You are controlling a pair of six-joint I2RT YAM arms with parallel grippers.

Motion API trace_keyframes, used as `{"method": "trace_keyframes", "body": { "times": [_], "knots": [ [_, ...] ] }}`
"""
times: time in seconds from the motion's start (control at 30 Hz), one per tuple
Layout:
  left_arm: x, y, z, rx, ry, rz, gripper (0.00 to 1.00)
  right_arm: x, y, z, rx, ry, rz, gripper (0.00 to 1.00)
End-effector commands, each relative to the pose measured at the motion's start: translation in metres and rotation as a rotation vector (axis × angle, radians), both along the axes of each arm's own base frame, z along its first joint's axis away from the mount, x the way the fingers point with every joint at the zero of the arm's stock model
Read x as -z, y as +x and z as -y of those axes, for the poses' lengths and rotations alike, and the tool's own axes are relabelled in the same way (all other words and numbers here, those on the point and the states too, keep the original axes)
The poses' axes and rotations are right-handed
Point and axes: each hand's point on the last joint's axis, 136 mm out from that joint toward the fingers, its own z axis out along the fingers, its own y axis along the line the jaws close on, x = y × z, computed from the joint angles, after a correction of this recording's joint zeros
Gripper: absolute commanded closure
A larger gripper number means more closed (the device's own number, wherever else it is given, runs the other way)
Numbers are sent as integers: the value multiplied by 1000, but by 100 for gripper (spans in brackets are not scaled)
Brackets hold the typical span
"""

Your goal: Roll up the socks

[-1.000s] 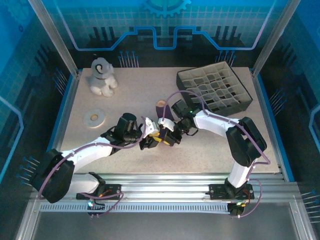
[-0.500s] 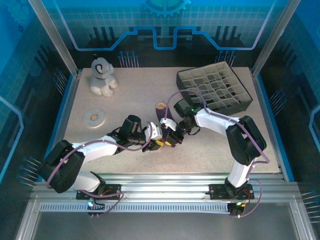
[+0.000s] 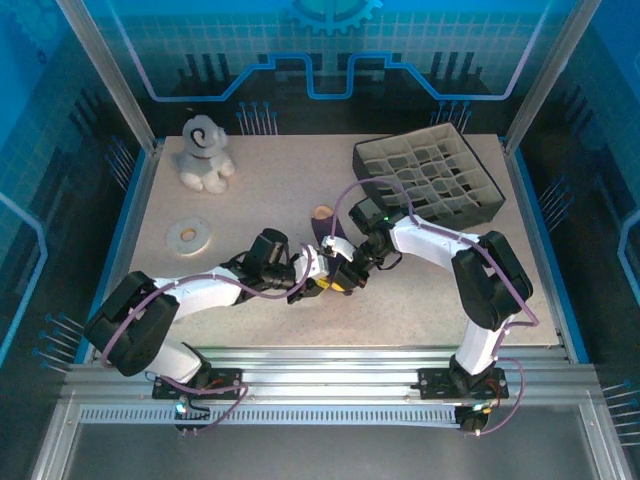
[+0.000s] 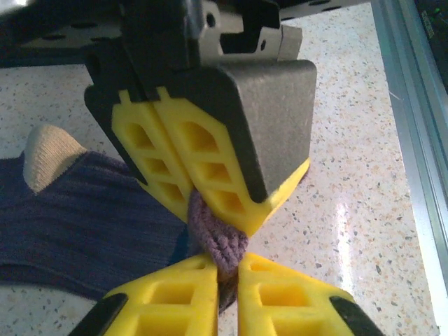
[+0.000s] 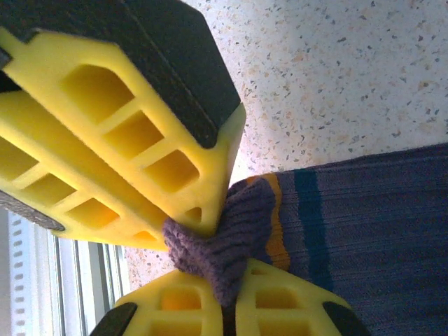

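Both arms meet nose to nose just off the near-left corner of the black gridded plastic tray [image 3: 480, 208].

Task items: two purple knit socks with orange-banded cuffs [image 3: 322, 230], flat on the speckled tabletop [image 3: 230, 190] left of the tray. The long axis runs away from the arm bases. The tan tip [image 3: 321, 212] is the far end, level with the tray's near wall, and the cuff end is the near end, in the fingers.

Left gripper [image 3: 318, 284]: yellow fingertips together, clamped on a bunched nub of purple cuff knit, which its wrist view shows clearly [image 4: 224, 269].
Right gripper [image 3: 346, 272]: the same, pinched shut on that nub from the tray side [image 5: 227, 287].

Both hold one end, tips nearly touching, and neither arm is nearer. The whole sock body lies beyond the pinch, toward the tan end. My read: the roll has to travel that way along the long axis, with the cuff as its core.

Hard to make out:
- From above, the cuffs are buried under the two grippers.
- I can't tell whether each pinch has both socks or one layer.
- The left wrist view shows a tan patch; the right wrist view shows orange and dark bands. I can't separate sock from sock.
- The body is cut off at the frame edges in both wrist views.
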Motion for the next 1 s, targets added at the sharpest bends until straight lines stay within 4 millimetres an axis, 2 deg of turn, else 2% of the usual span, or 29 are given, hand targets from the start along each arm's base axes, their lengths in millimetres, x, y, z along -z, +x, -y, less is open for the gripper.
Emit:
{"method": "trace_keyframes", "body": {
  "times": [0.0, 0.07, 0.17, 0.2, 0.27, 0.5, 0.73, 0.97],
  "knots": [
    [-6, -4, 9, 35, -17, -38, 97, -13, 2, -4, 17, 45, -18, 92],
    [-5, -5, 8, 26, -21, -49, 100, -16, 2, -4, 36, 52, -12, 87],
    [-5, -7, 7, 13, -32, -69, 100, -18, 4, -2, 86, 66, -5, 68],
    [-5, -7, 7, 3, -34, -83, 100, -19, 5, -2, 112, 74, -3, 59],
    [-5, -8, 7, -9, -35, -119, 100, -23, 7, -1, 158, 107, -6, 51],
    [-5, 0, 6, -97, -66, -275, 100, -30, 8, 5, 301, 185, 18, 48],
    [-1, 9, 1, -158, -93, -410, 100, -16, 2, 17, 363, 169, 35, 42],
    [6, 16, -1, -191, -104, -510, 100, -6, 6, 18, 391, 161, 32, 40]
  ]
}}
